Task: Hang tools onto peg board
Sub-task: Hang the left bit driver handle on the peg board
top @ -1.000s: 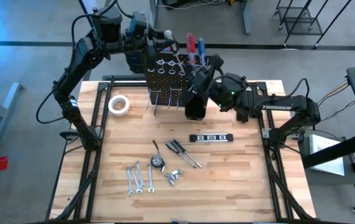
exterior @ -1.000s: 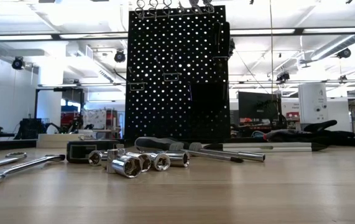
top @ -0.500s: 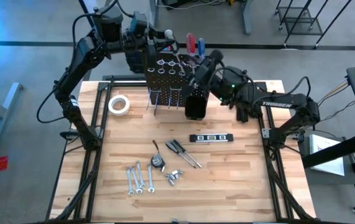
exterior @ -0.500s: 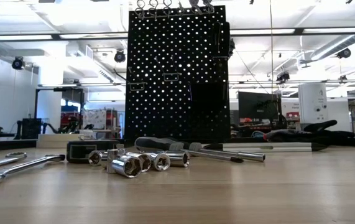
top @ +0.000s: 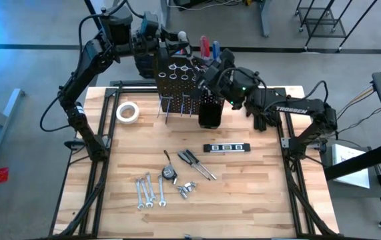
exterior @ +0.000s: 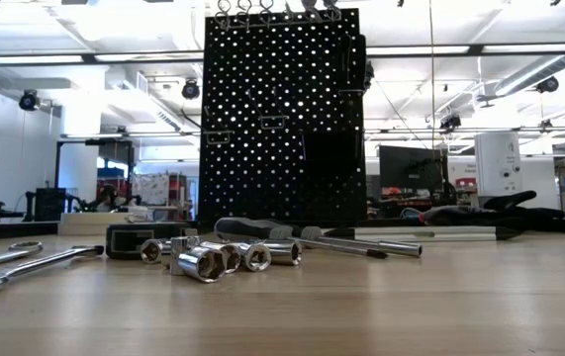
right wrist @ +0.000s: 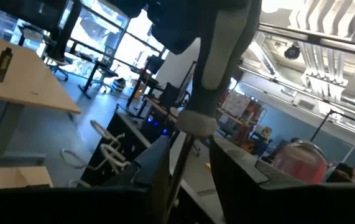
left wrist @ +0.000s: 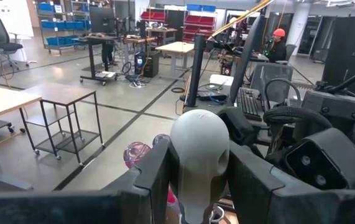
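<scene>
both arms are working up at the far edge of the table, at the top of the peg board (top: 180,83). the left gripper (left wrist: 197,180) is holding the pale grey handle (left wrist: 199,158) of a screwdriver, its fingers pressing on either side of the bulb. the right gripper (right wrist: 189,162) is reaching in from the other side, and its jaws are standing narrowly around the screwdriver's thin shaft (right wrist: 180,163) just below the handle's collar; whether they are actually pinching it, i cannot tell. the tool's long axis is running upright, handle above, shaft pointing down toward the ring holders, so the coming move looks like a straight drop into a ring, with the left arm nearer the handle.

from above, red and blue handles (top: 207,48) are already sitting in the board's top row, and wrenches (top: 149,190), pliers (top: 197,163) and sockets (top: 187,189) are lying well apart near the table's middle. the low view is showing only the board's back (exterior: 282,114) and those loose tools, neither gripper; the wrist views and the high view are showing the jaws.
</scene>
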Robot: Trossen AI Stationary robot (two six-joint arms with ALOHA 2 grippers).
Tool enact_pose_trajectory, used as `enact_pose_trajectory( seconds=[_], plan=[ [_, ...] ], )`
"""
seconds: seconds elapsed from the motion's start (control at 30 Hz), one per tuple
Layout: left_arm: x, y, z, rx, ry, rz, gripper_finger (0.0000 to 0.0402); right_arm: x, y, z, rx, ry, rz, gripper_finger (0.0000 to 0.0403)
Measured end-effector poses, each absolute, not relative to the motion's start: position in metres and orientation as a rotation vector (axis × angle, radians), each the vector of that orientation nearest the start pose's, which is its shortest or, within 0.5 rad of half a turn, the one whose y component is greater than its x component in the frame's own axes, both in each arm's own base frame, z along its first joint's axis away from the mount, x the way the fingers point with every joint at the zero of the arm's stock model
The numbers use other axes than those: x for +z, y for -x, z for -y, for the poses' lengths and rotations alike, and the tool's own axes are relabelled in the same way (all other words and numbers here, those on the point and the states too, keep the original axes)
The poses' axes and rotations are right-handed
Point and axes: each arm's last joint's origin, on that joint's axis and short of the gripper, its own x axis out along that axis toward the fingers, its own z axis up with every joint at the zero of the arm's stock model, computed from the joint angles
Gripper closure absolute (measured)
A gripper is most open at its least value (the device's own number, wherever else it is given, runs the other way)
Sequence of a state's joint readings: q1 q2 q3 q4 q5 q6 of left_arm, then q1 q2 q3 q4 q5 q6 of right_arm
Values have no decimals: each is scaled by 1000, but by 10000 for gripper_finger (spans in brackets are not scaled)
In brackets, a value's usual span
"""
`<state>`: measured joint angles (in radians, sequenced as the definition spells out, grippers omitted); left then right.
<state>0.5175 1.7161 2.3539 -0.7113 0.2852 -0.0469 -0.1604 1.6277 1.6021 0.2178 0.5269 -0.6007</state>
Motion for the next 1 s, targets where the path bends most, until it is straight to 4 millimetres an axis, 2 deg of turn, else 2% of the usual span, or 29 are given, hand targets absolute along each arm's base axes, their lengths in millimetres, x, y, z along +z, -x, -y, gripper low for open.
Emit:
enact_pose_trajectory(
  seconds=[0.27, 0.73, 1.0],
  plan=[
    [552, -278, -149, 233, 83, -58, 283, 449, -372, 79, -720, 483, -57, 311],
    [552, -278, -149, 223, 65, -61, 272, 457, -365, 87, -705, 284, -108, 396],
    [553, -278, -148, 213, 65, -51, 261, 458, -365, 87, -709, 198, -70, 402]
  ],
)
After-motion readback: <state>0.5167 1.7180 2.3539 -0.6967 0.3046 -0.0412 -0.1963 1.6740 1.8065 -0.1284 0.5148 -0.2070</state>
